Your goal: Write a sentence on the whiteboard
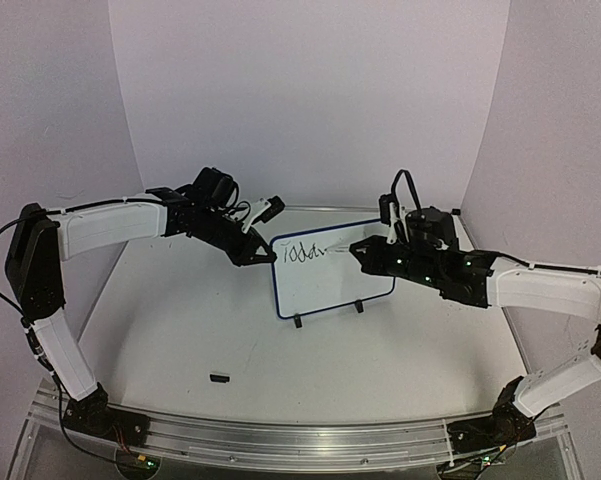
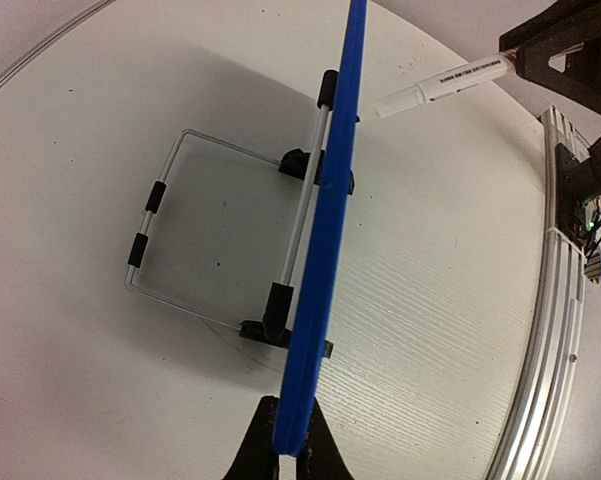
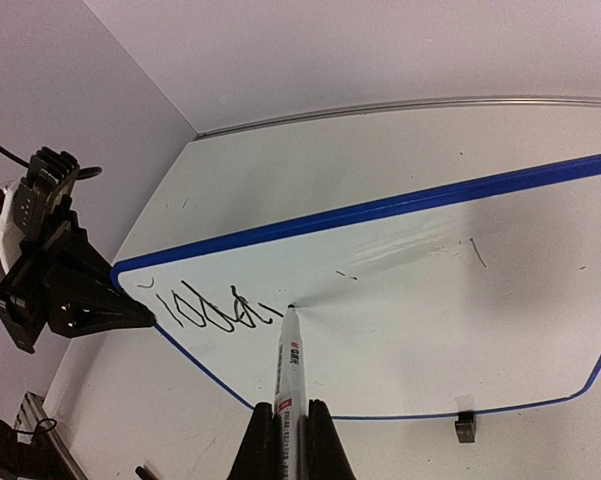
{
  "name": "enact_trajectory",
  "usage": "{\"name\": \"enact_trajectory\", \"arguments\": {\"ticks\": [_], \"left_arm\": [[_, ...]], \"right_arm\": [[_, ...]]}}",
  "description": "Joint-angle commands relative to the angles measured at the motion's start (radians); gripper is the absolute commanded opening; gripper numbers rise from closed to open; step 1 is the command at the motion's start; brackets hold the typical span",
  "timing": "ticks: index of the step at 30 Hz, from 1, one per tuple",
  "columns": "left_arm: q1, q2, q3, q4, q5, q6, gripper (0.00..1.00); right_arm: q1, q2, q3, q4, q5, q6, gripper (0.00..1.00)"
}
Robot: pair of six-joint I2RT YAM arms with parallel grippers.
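The whiteboard stands upright mid-table on two black feet. My left gripper is shut on its blue rim at the upper left corner. In the left wrist view, the rim runs edge-on between my left gripper's jaws. My right gripper is shut on a black-and-white marker. The marker's tip touches the board just right of the writing. The sentence is only a short black scrawl near the top left, like "Toda". From the top view my right gripper faces the board's front.
A small black marker cap lies on the table in front of the board. A wire stand props the board from behind. An aluminium rail edges the near side. White walls close the back and both sides.
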Motion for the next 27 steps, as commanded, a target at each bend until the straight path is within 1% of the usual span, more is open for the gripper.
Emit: {"name": "enact_trajectory", "arguments": {"ticks": [1, 5, 11, 21, 27], "left_arm": [[-0.005, 0.014, 0.026, -0.041, -0.050, 0.036, 0.00], [-0.005, 0.014, 0.026, -0.043, -0.050, 0.037, 0.00], [-0.005, 0.013, 0.026, -0.043, -0.050, 0.036, 0.00], [-0.005, 0.013, 0.026, -0.043, -0.049, 0.035, 0.00], [-0.005, 0.013, 0.026, -0.044, -0.050, 0.029, 0.00]], "right_arm": [[-0.006, 0.030, 0.045, 0.027, 0.000, -0.006, 0.00], [-0.006, 0.044, 0.043, 0.025, -0.026, 0.004, 0.00], [-0.006, 0.069, 0.030, 0.027, -0.027, 0.011, 0.00], [-0.007, 0.116, 0.043, 0.065, -0.062, 0.020, 0.00], [-0.007, 0.063, 0.031, 0.055, -0.075, 0.029, 0.00]]}}
